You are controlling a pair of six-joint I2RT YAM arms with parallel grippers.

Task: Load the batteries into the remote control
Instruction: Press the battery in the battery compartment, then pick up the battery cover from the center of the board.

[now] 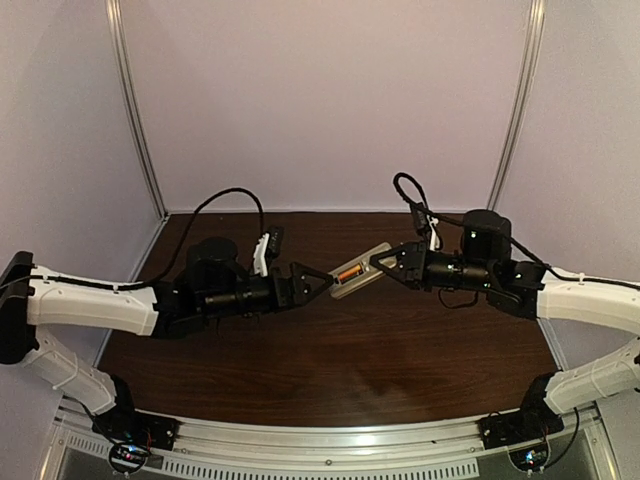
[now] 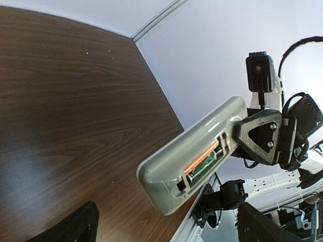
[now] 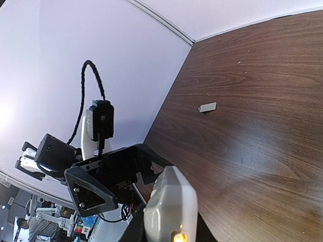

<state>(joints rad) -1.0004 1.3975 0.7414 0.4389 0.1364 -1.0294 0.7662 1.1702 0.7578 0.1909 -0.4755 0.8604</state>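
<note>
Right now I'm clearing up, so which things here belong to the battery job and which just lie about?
Job: light grey plastic remote control, clamped by the right gripper; thin orange battery and darker battery in its open bay; open left gripper.
Lying about: small flat grey rectangle on the dark wooden table.

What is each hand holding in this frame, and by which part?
The right hand grips the remote control by one end. The left hand is open and holds nothing.

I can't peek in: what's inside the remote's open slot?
An orange battery lies inside the remote control, a darker one beside it. The right gripper hides the far end.
</note>
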